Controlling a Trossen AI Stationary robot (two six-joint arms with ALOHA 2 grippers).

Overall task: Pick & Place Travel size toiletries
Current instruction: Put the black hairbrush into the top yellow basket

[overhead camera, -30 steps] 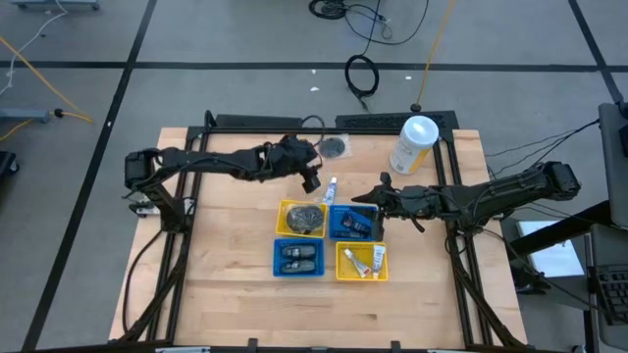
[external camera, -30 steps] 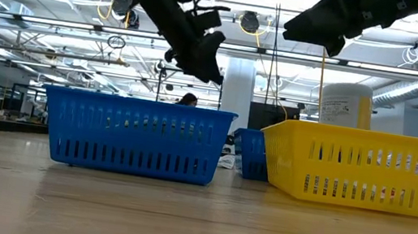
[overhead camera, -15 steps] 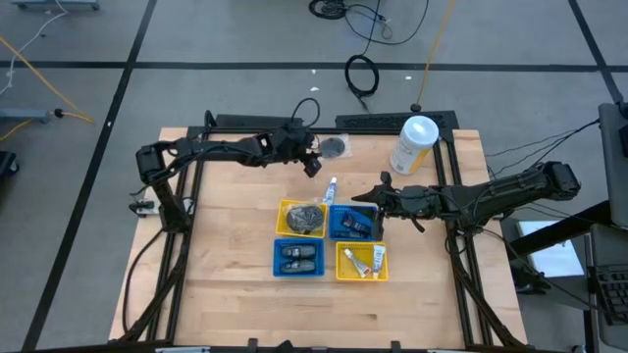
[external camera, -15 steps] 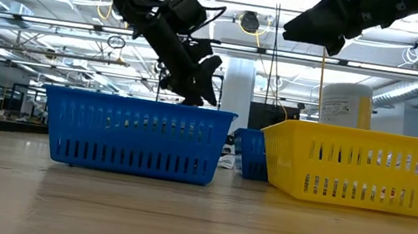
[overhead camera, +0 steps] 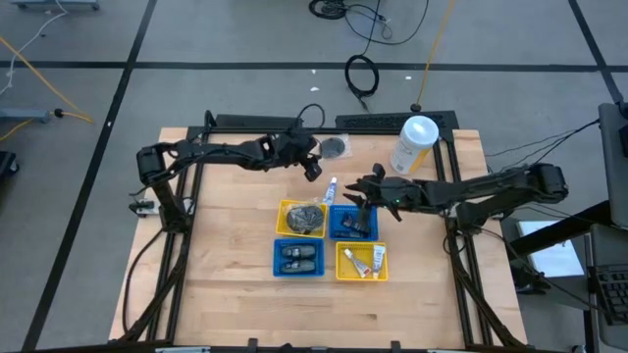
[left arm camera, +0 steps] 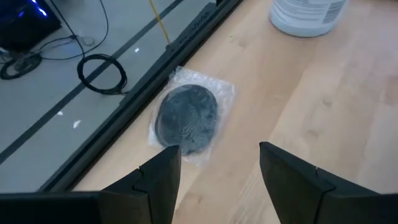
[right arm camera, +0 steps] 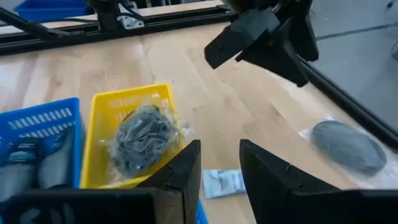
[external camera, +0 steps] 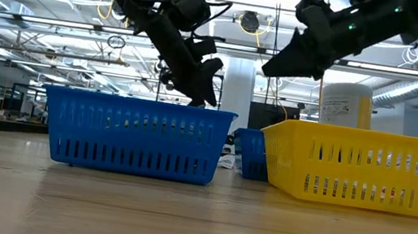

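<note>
From above we see our left tool (overhead camera: 312, 169) near the grey packet (overhead camera: 336, 147) at the worktop's (overhead camera: 226, 235) far edge. The left wrist view shows its fingers spread and empty, the packet just ahead. In the right wrist view our right tool (right arm camera: 219, 163) hangs empty, fingers apart.

Overhead view straight down, low view table-level, both wrist views sharing grey packet (left arm camera: 186, 118)
</note>
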